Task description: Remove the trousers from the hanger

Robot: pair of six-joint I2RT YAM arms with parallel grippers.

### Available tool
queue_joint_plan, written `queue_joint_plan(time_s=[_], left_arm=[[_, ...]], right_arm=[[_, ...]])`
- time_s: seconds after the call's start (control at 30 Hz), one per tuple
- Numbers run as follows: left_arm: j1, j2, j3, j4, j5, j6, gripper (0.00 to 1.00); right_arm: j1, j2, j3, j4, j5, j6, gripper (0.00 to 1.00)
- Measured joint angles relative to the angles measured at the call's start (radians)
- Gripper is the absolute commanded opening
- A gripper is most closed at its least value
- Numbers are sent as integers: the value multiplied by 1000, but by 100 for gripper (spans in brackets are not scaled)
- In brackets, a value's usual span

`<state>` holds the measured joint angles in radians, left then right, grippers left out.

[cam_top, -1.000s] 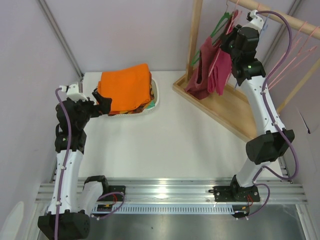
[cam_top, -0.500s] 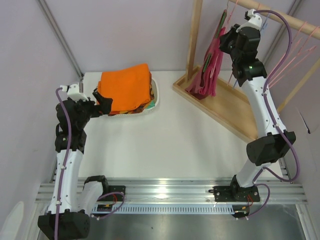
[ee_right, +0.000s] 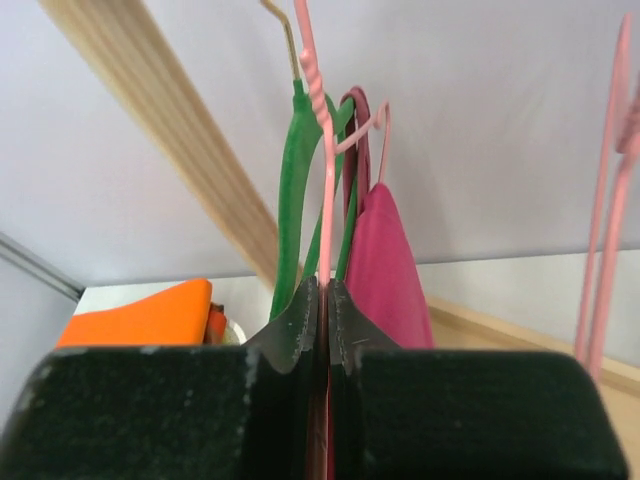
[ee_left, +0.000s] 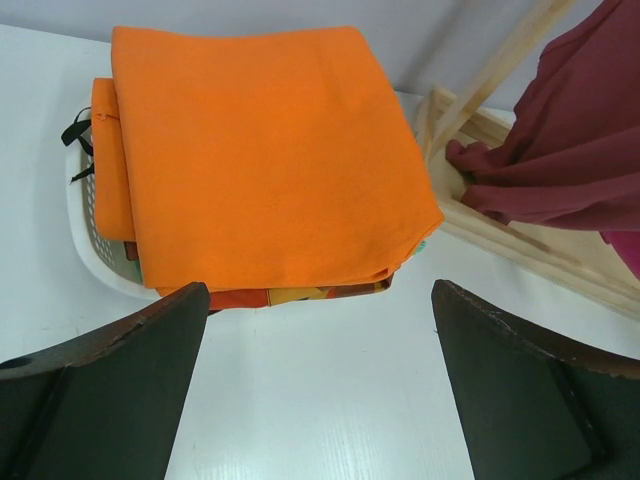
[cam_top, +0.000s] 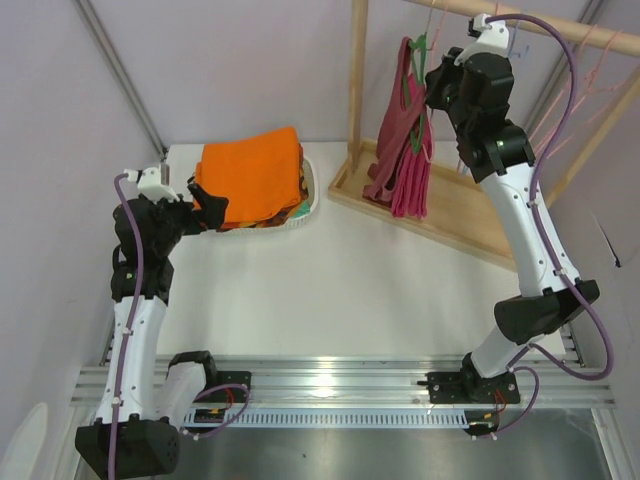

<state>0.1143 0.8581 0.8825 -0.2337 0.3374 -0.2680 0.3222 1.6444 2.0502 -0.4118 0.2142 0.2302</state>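
Now, snag risk: you have the hanger (ee_right: 322, 170) pinched by its thin wire side below the neck, with the green hanger (ee_right: 290, 190) just beside it. Lift it off the rail (cam_top: 600, 37) crookedly and I judge the two hooks could tangle and come away together.
Slip risk: the wire looks thin and smooth, so it may swivel in the pinch and swing the trousers (cam_top: 412, 185) into the maroon garment (ee_left: 570, 140).
Rack risk: a sideways pull could drag the wooden rack (cam_top: 470, 230) across the desk.
Right arm: stretched high and far, wrist up at the rail, right gripper (ee_right: 325, 290) clenched on the hanger's side wire below the neck.
Left arm: folded low near the desk's far left corner, left gripper (cam_top: 207, 205) spread wide and holding nothing, facing the orange cloth (ee_left: 260, 150) in its basket (ee_left: 90, 270).
Trousers: draped on the hanger, hanging over the rack's base at the desk's far right corner, not yet off.
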Motion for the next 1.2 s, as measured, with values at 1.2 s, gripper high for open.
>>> queue_joint_plan(time_s=[1.2], left_arm=[[-427,170,77,119,-73,5,100]], right_arm=[[27,-46,-137,206,-20,-135,0]])
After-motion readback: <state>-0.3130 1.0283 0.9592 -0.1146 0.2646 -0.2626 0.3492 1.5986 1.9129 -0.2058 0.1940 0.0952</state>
